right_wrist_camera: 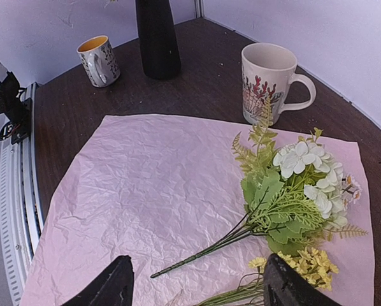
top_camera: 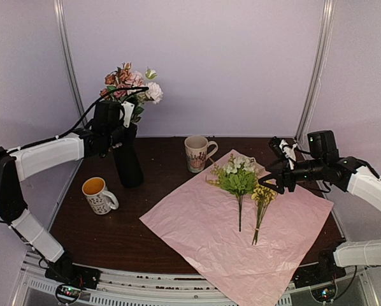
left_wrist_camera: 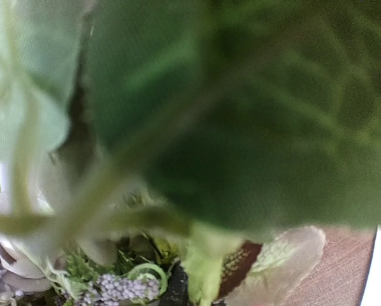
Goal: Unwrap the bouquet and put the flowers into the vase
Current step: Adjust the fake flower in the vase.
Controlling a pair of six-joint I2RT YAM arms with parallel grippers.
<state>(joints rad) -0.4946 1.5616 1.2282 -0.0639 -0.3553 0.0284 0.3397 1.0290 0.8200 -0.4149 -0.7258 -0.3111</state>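
Note:
The black vase (top_camera: 127,162) stands at the back left, also seen in the right wrist view (right_wrist_camera: 157,38). Pink and orange flowers (top_camera: 130,83) rise from its mouth. My left gripper (top_camera: 122,116) is shut on their stems just above the rim. Its wrist view is filled by a blurred green leaf (left_wrist_camera: 273,127), with a lavender sprig (left_wrist_camera: 122,288) below; its fingers are hidden. The unwrapped pink paper (top_camera: 203,229) lies flat. On it lie a white-flowered green bunch (top_camera: 237,175) (right_wrist_camera: 292,191) and a yellow sprig (top_camera: 262,196) (right_wrist_camera: 305,264). My right gripper (top_camera: 273,182) (right_wrist_camera: 197,294) hovers open over the yellow sprig's stems.
A cream patterned mug (top_camera: 197,153) (right_wrist_camera: 270,83) stands just behind the paper. An orange-lined mug (top_camera: 99,195) (right_wrist_camera: 100,60) sits in front of and left of the vase. White booth walls close in the dark table (top_camera: 101,236) on three sides.

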